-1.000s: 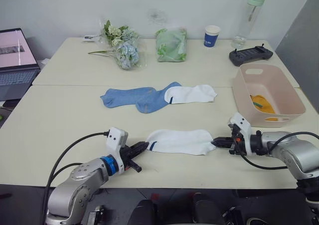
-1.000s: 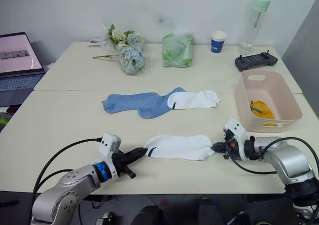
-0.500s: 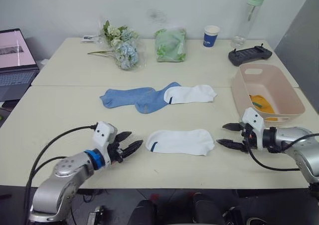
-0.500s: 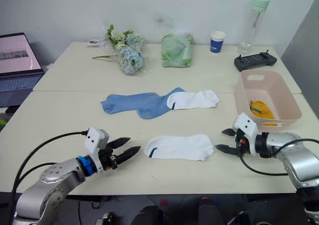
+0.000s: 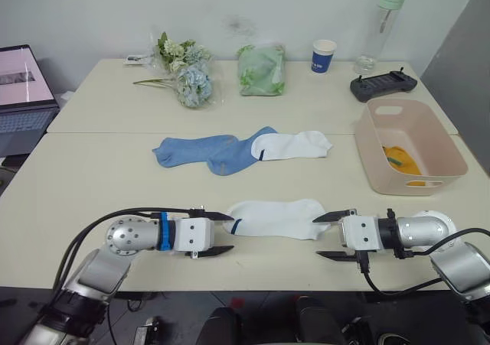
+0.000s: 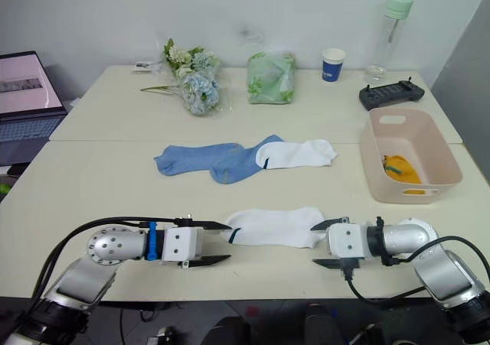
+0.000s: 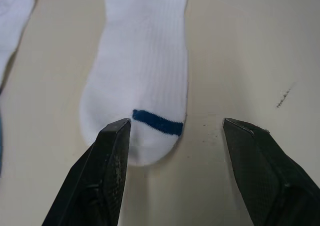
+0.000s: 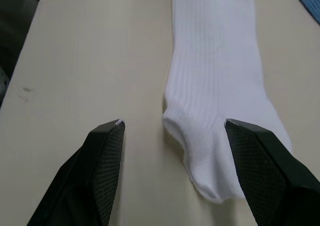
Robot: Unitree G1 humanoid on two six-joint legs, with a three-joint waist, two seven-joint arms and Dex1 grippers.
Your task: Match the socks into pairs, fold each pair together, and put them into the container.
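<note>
On the pale worktop (image 5: 92, 177) under a grey wall, a white sock (image 5: 276, 217) lies flat between the released left pincer (image 5: 218, 233) and released right pincer (image 5: 331, 236), the pink container (image 5: 411, 144) beyond the right one.

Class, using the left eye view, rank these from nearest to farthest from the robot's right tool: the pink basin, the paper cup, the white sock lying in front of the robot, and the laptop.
From the right tool:
1. White sock, just beside it toward the robot's left.
2. Pink basin, farther back on the right.
3. Paper cup, at the table's far edge.
4. Laptop, far left.
</note>
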